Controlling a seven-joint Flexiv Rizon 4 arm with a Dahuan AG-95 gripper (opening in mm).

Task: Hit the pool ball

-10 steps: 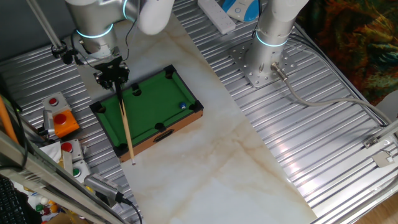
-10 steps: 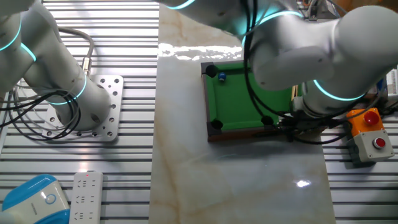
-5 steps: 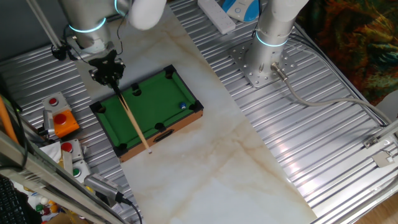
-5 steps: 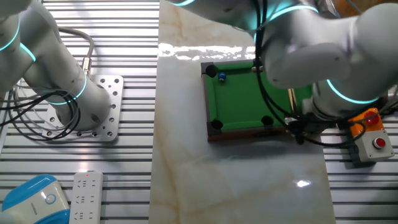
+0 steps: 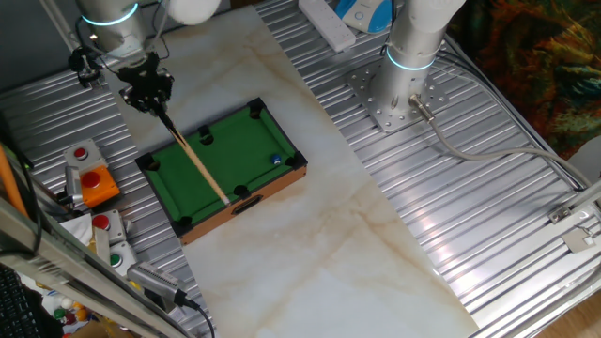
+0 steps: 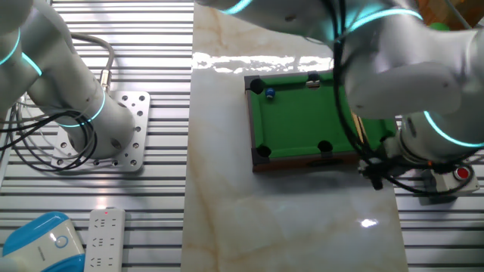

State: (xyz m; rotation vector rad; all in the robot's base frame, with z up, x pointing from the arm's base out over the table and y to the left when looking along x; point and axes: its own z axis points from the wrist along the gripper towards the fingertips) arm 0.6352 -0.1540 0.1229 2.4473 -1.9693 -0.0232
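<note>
The tiny blue pool ball (image 5: pixel 276 160) lies on the green felt of the miniature pool table (image 5: pixel 225 174), close to its right rail; it also shows in the other fixed view (image 6: pixel 270 94) near a corner pocket of the table (image 6: pixel 295 121). My gripper (image 5: pixel 148 94) is shut on a wooden cue stick (image 5: pixel 192 159) behind the table's left end. The cue slants down over the felt, its tip near the front rail, well left of the ball. In the other fixed view the arm (image 6: pixel 408 68) hides the gripper.
An orange box with a red button (image 5: pixel 91 181) and a switch box (image 5: pixel 108 239) lie left of the pool table. A second arm's base (image 5: pixel 399 89) stands at the back right. A power strip lies on the slatted surface.
My gripper has moved back and to the left with the cue. The cue's tip has swung right, from off the table's front left corner onto the felt. The ball has not moved.
</note>
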